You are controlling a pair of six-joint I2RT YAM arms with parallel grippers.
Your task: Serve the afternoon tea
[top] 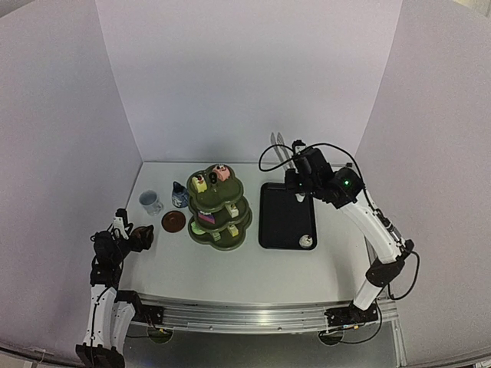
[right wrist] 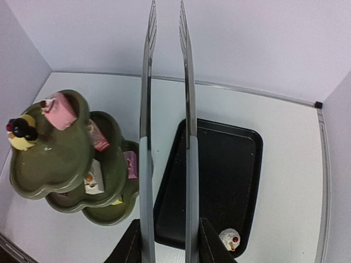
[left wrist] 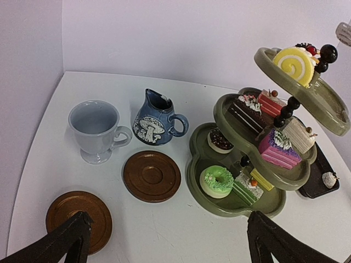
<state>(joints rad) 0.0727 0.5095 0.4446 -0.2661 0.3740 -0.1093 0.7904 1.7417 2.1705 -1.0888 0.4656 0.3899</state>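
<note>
The dark green three-tier stand [top: 220, 207] stands mid-table with several small cakes on its tiers, among them a green doughnut [left wrist: 217, 181] and a yellow roll [left wrist: 296, 64]. One white cake [top: 306, 241] lies on the black tray; it also shows in the right wrist view [right wrist: 229, 239]. The blue-grey mug [left wrist: 96, 130], the blue-and-white pot [left wrist: 157, 119] and one brown coaster [left wrist: 152, 176] sit left of the stand. A second coaster [left wrist: 79, 219] lies by my left finger. My left gripper [left wrist: 170, 246] is open and empty. My right gripper [right wrist: 167, 246] is shut on the metal tongs [right wrist: 145, 164], whose tips are apart and empty.
The black rectangular tray [top: 282, 215] lies right of the stand, under the tongs. White walls close in the table at the back and on both sides. The table's front edge runs along a metal rail [top: 245, 310].
</note>
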